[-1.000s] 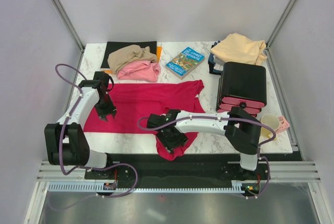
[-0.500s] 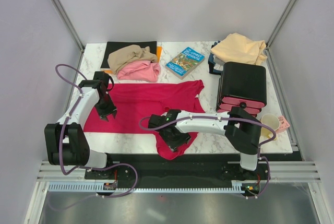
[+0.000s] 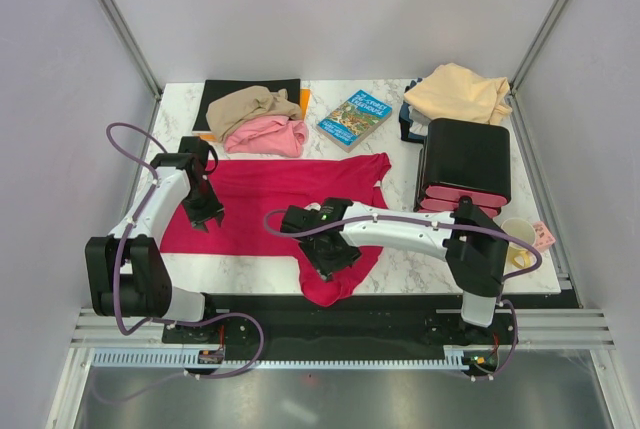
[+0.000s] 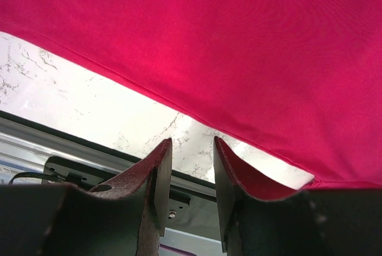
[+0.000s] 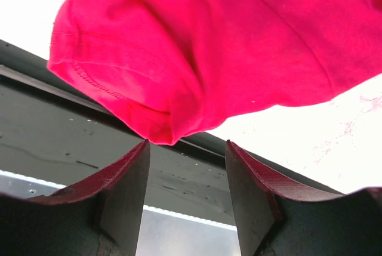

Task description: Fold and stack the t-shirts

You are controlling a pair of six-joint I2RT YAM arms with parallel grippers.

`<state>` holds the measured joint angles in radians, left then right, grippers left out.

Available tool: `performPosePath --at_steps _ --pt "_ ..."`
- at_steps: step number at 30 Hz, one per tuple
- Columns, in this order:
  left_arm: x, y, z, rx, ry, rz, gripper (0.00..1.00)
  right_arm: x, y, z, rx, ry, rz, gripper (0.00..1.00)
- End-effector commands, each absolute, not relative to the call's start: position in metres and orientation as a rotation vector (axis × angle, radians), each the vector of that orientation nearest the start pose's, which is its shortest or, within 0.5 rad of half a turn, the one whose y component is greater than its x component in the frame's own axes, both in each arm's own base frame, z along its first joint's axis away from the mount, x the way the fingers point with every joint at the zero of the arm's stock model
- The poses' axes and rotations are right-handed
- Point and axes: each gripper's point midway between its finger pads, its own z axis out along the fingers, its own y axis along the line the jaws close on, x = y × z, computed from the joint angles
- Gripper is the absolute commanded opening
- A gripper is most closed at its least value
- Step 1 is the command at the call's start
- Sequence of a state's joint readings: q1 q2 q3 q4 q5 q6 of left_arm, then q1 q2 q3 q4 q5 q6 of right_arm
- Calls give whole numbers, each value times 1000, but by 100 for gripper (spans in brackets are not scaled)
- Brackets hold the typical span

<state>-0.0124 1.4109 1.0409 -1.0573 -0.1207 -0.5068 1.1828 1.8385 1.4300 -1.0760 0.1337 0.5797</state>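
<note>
Notes right gripper (image 3: 326, 257) drawn inward from near edge of table (image 3: 240, 271), above overhanging sleeve of red shirt (image 3: 280, 199) spread flat mid-table, jaws parted and empty; finds left gripper (image 3: 204, 215) unmoved over shirt's left hem, likewise parted, grasping nothing; judges folding not yet begun.

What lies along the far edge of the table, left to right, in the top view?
Tan shirt → blue book → cream shirt. The pink shirt and black mat overlap the tan one, so I leave them out.
</note>
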Motion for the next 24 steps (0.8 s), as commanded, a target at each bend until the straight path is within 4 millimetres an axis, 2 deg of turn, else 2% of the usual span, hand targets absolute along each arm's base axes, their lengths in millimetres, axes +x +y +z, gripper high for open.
performPosePath --at_steps 1,8,15,21,24 --pt "237 -1 92 -688 2849 98 41 118 313 82 -890 2865 64 61" --pt "238 -1 90 -689 2857 99 41 111 308 70 -920 2900 46 61" --pt "242 0 92 -691 2849 103 40 100 292 46 -939 2950 -7 61" --pt "242 4 94 -704 2832 128 40 99 290 34 -946 2955 -16 60" --pt "243 5 95 -706 2827 129 40 99 291 30 -961 2955 -14 56"
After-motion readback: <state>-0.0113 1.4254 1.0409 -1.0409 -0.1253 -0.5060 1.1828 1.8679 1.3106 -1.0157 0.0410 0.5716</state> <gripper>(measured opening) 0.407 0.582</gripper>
